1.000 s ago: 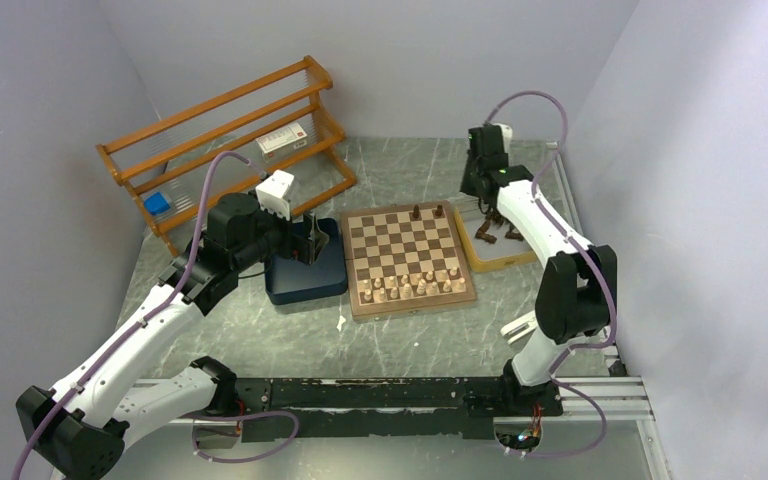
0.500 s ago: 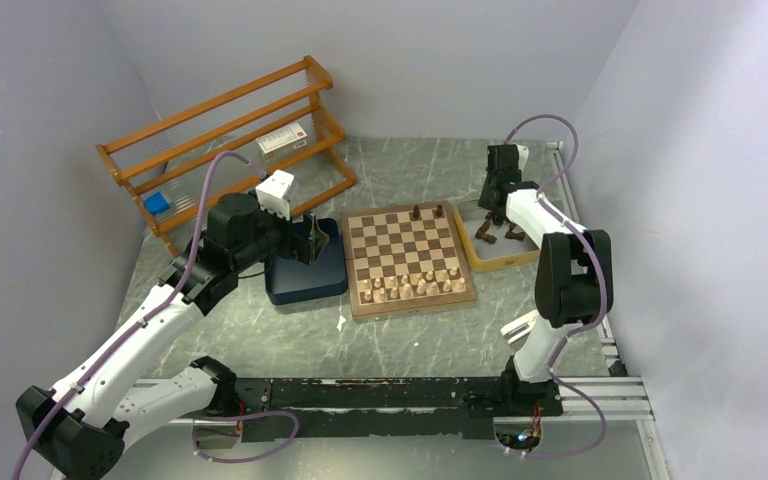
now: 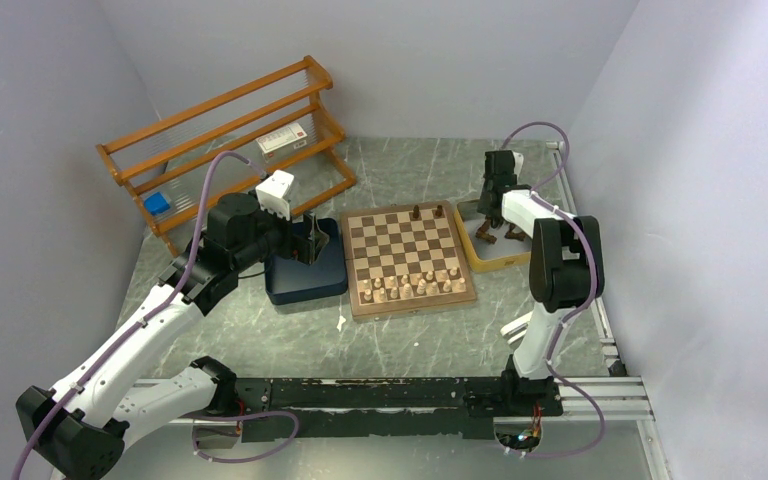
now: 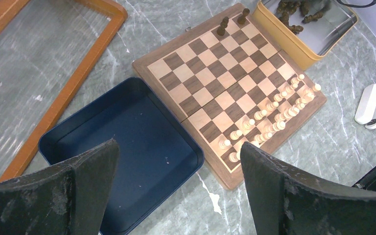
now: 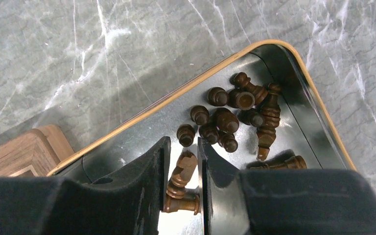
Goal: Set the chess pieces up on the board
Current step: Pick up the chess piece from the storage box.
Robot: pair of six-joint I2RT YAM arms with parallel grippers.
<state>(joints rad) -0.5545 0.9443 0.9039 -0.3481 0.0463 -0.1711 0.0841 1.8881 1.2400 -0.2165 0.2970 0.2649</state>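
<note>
Grey marble-look table [image 3: 400,340], pale lilac walls [image 3: 440,60], and a wooden rack [image 3: 225,130] in the back left corner. The board [image 3: 408,255] sits mid-table with pale pieces [image 4: 269,110] along its near side and two dark pieces [image 4: 223,27] at the far edge. The other chess pieces [image 5: 225,117] lie heaped in a yellow-rimmed tray [image 5: 132,142] just right of it. There the right gripper [image 5: 182,142] is part open just over the dark pieces [image 5: 183,169]. The left gripper [image 4: 178,147] hangs wide open over a blue tray [image 4: 127,142].

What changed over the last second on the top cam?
The right gripper swung right from the far edge of the board and dropped into the yellow tray. Its jaws are still part open there. The left gripper stayed open over the blue tray. The pieces on the board are unchanged.
</note>
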